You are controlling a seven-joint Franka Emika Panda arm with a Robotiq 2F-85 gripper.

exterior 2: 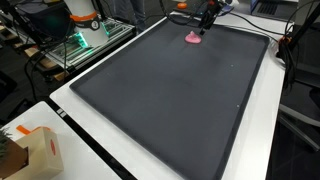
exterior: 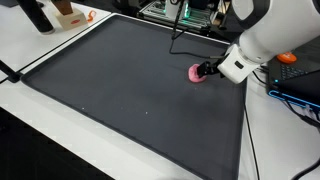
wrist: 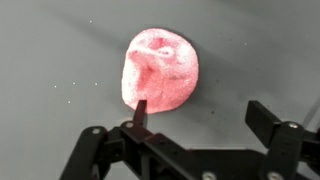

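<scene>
In an exterior view the white counter [exterior: 30, 125] carries a broad dark mat [exterior: 120, 100], and toward the right of that mat, near its far edge, lies a pink lump [exterior: 196, 74]. It looks soft, perhaps foam or plush, though the picture is too coarse to say for sure. Just to its right the pincer [exterior: 207, 70] hangs low, close beside the lump and holding nothing. In the wrist view, a finger [wrist: 140, 108] stands on the left with its tip at the lump's [wrist: 160, 68] lower edge. Then comes a wide empty gap, and the second finger [wrist: 262, 115] stands well off to the right, so the jaws are spread wide. As I judge it, the lump sits off centre, almost in line with the left-side finger rather than between the two. A clean pick calls for sliding the pincer [wrist: 198, 110] sideways and forward until the lump lies midway in the gap. It then needs lowering until the tips are just above the mat, and closing slowly across the lump's middle. A squashy thing may bulge or roll out of a hasty or lopsided squeeze.
</scene>
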